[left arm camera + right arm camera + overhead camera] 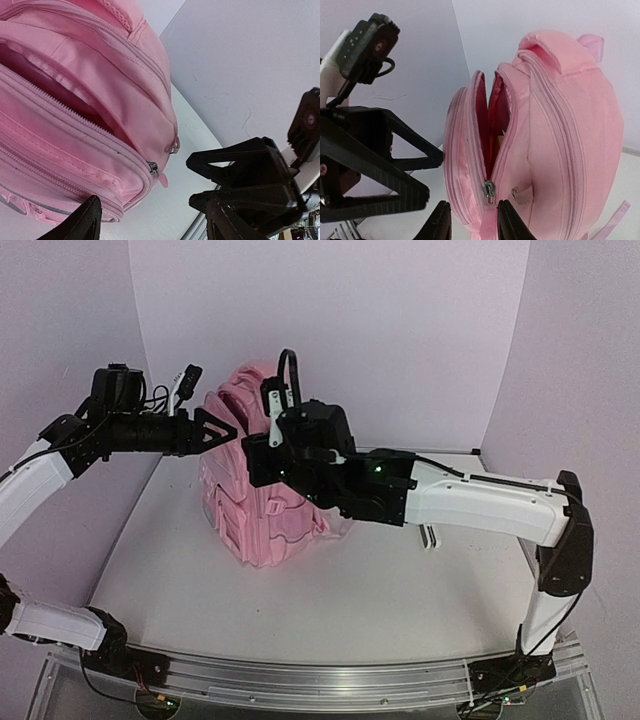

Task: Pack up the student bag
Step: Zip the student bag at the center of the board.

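The pink student bag (262,515) stands upright at the back left of the table. Its main compartment gapes open and shows red lining (495,107) with a yellowish item inside. My right gripper (475,222) is open, and its fingertips (441,220) straddle the metal zipper slider (488,191) and its pink pull tab without closing on them. In the top view the right gripper (258,455) is at the bag's upper side. My left gripper (215,430) is open and empty, its tips close against the bag's side. In its own view the left gripper (155,225) sits below the slider (152,168).
The white table (330,595) has lilac walls on three sides. A metal rail (320,680) runs along the near edge. A small metal part (430,535) lies under the right forearm. A pink strap (615,215) trails from the bag.
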`<action>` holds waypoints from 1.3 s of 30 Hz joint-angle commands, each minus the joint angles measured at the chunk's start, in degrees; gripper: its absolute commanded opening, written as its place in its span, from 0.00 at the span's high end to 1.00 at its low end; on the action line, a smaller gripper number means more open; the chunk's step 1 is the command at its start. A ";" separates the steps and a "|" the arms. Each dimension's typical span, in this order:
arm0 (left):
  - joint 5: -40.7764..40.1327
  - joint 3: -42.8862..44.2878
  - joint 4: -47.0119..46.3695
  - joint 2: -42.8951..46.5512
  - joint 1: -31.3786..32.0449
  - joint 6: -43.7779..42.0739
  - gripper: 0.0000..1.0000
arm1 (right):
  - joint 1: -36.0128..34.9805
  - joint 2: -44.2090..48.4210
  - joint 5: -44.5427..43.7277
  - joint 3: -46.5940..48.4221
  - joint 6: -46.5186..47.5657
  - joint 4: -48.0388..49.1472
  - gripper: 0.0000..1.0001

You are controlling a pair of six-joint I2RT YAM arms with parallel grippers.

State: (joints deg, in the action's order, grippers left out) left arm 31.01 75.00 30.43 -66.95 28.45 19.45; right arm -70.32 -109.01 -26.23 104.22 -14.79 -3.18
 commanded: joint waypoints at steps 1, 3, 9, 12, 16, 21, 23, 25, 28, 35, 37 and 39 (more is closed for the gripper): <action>3.31 -0.18 -5.38 0.96 0.95 4.88 0.32 | 0.00 6.85 -2.14 -5.94 -2.10 1.68 0.58; 0.88 0.03 -4.87 1.05 2.25 2.07 0.32 | 0.24 9.01 -3.40 -8.34 -3.20 1.68 0.53; -17.85 4.34 0.80 -1.75 12.96 -8.73 0.35 | 3.43 14.31 -3.97 -15.50 -7.30 1.68 0.46; -24.17 7.54 4.93 -4.78 13.85 -4.52 0.45 | 5.89 16.57 -3.36 -18.61 -9.62 1.68 0.45; -26.99 7.32 6.16 -5.46 13.87 2.37 0.53 | 7.14 18.77 -3.60 -21.61 -11.00 1.64 0.44; -22.54 4.74 3.03 -4.56 13.95 10.86 0.55 | 7.26 18.92 -3.06 -22.95 -11.75 1.67 0.44; -20.05 2.84 -0.07 -3.77 13.90 14.41 0.56 | 7.22 18.72 -2.42 -23.26 -12.35 1.68 0.44; -18.70 1.12 -2.33 -3.34 13.93 17.74 0.58 | 7.19 18.56 -1.79 -23.56 -12.89 1.71 0.44; -17.64 -0.78 -4.12 -3.05 13.92 21.28 0.59 | 7.24 18.49 -1.20 -24.02 -13.48 1.81 0.44; -15.86 -2.93 -7.76 -3.14 13.92 23.46 0.61 | 7.28 19.21 -1.01 -25.19 -13.76 2.27 0.44; -15.14 -3.36 -9.07 -3.43 13.91 24.12 0.62 | 7.27 19.42 -1.17 -25.59 -13.91 2.38 0.44; -14.92 -3.59 -9.82 -3.81 13.90 24.55 0.62 | 7.23 19.58 -1.14 -25.84 -14.03 2.44 0.44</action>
State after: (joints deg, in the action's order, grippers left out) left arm 13.54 71.62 26.30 -71.64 42.31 41.80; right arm -62.83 -91.66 -27.37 79.11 -27.94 -2.55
